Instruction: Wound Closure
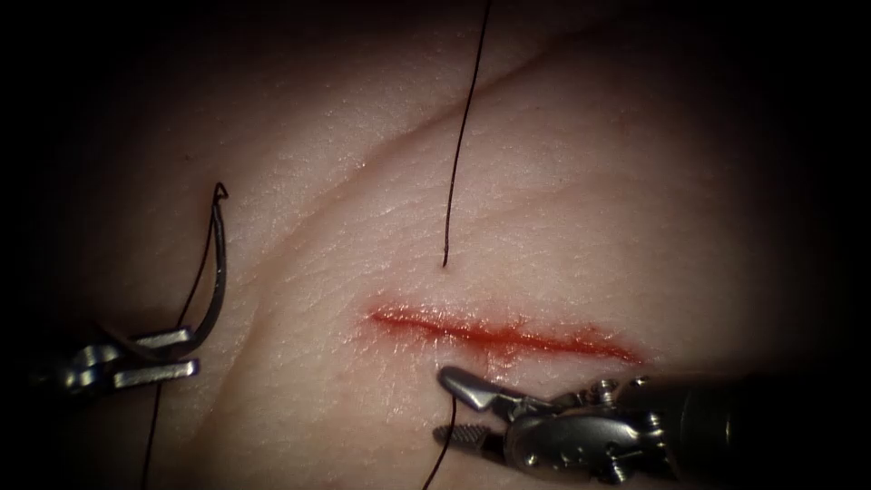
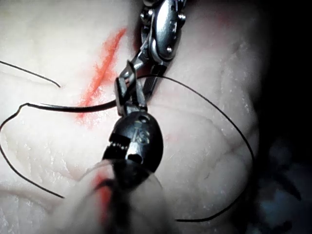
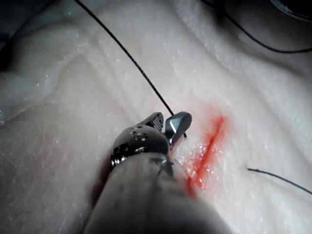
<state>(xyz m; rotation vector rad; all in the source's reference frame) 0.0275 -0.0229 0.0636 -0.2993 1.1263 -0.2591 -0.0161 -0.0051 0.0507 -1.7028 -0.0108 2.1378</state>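
Needle [image 1: 218, 263] stands free of the tissue [image 1: 581, 209], well left of the cut [image 1: 504, 332], held near its lower end by the left tool [image 1: 186, 352], whose jaws are closed on it; the curve rises to its far end, where the thread [image 1: 464, 136] joins. From there the thread drops past the left tool. Further right, another strand comes down from the far side and ends on the tissue just beyond the cut, which lies level with red fluid [image 1: 544, 342] along it. On the near side, the right tool [image 1: 458, 408] lies with its jaws parted, a strand running between them, not gripped.
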